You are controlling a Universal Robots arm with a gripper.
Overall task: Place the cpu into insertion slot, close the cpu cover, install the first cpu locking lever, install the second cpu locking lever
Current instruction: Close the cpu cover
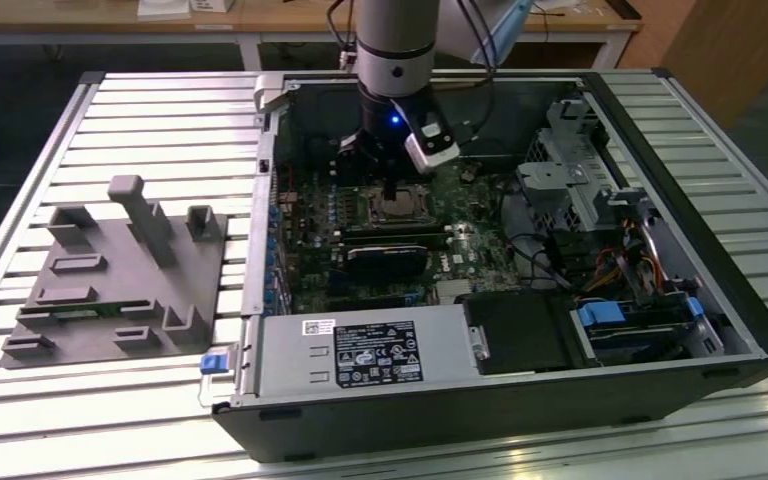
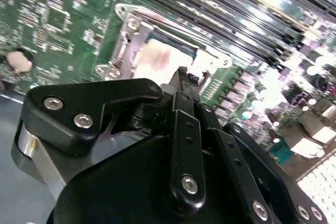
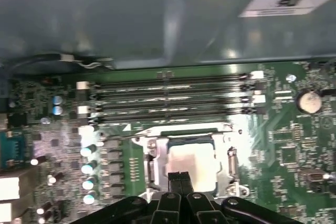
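Note:
The cpu lies in the insertion slot, its pale silvery top showing in both wrist views. The cpu cover is a silver frame lying flat around the chip, with its edge along the chip's side. My gripper hovers just above the near edge of the socket. Its black fingertips are pressed together with nothing between them. In the exterior view the gripper stands inside the open computer case, right over the socket. I can make out a locking lever beside the socket.
Several long black memory slots run beside the socket. The case walls, the power supply and the drive cage ring the motherboard. A grey fixture plate sits on the slatted table at the exterior view's left.

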